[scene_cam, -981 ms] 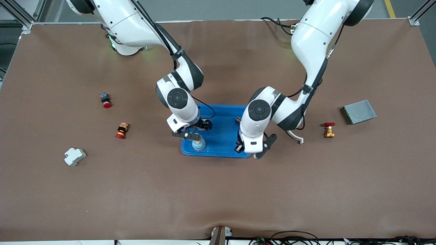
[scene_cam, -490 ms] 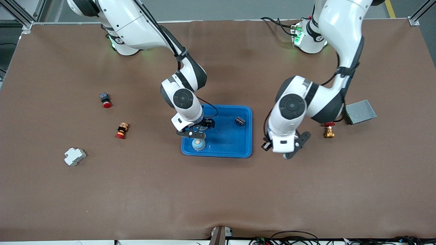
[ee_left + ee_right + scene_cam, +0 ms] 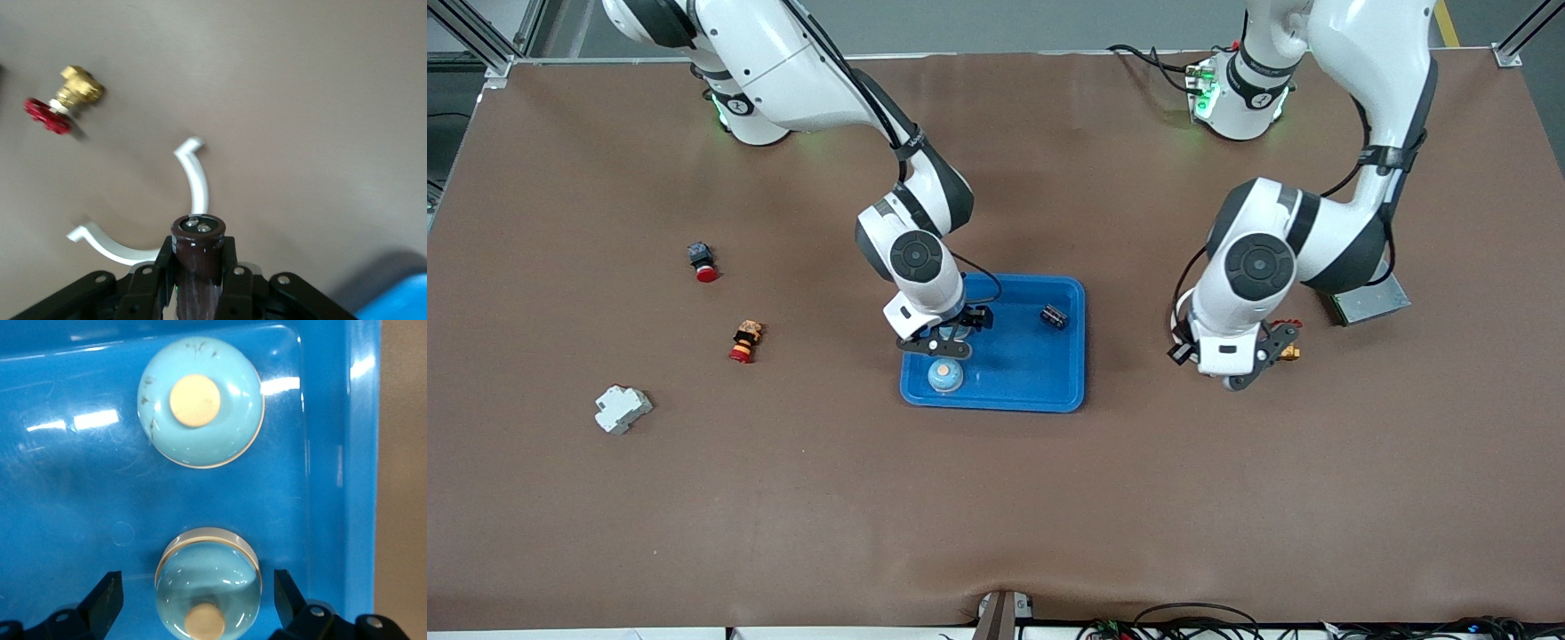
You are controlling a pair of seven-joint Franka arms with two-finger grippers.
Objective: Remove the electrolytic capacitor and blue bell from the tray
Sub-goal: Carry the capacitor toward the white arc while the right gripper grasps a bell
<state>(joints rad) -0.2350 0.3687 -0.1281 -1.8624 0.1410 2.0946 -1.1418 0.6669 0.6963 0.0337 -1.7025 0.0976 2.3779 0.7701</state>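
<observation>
A blue tray lies mid-table. A light-blue bell with a tan button stands in its corner nearest the front camera; it also shows in the right wrist view. My right gripper hangs open over the tray, its fingers either side of a second light-blue bell without touching it. A small dark capacitor lies in the tray. My left gripper is over the bare table toward the left arm's end, shut on a dark brown capacitor.
A white curved piece and a brass valve with a red handle lie on the table under the left gripper. A grey metal box, a red button, a yellow-red button and a white breaker lie around.
My left gripper has swung from the tray's edge out toward the left arm's end of the table. My right gripper has come down slightly over the tray.
</observation>
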